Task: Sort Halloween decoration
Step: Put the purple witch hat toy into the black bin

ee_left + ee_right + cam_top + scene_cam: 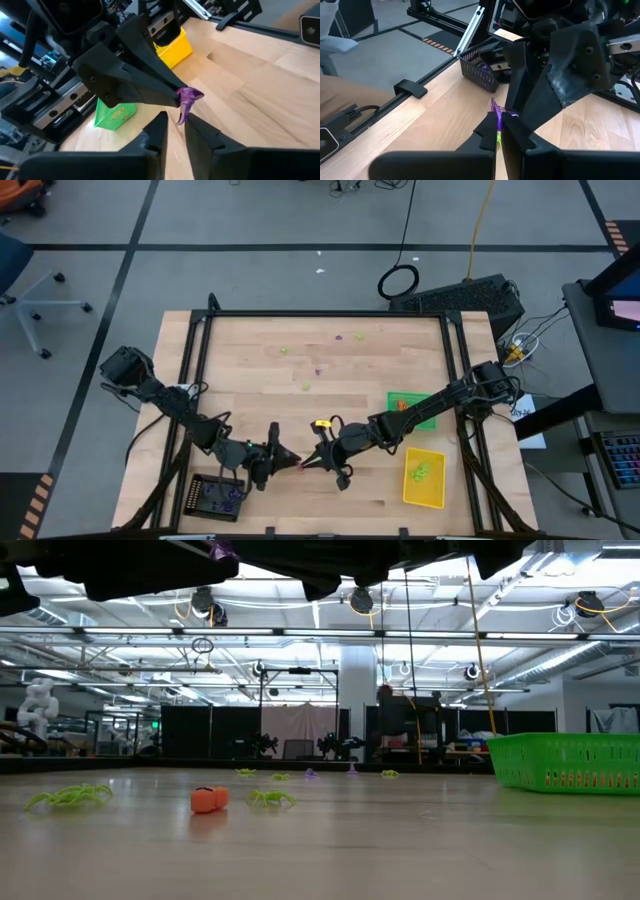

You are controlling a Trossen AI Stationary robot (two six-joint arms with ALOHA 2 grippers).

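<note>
We see only part of the purple trinket [188,98]: the right gripper's [176,98] fingertips cover its top, and the left gripper's [511,111] fingers hide its far side. Beyond the fingers, the loose trinkets [318,370] up the table are too small for us to tell their shapes.

Left gripper [285,458] and right gripper [306,465] meeting tip to tip, trinket [188,96] between their fingers [159,131]

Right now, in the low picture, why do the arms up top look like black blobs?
In the low view, bright ceiling lamps shine from behind the arms, so they show as dark shapes; the orange trinket leaves a faint shadow on the table; the high view is evenly lit.
</note>
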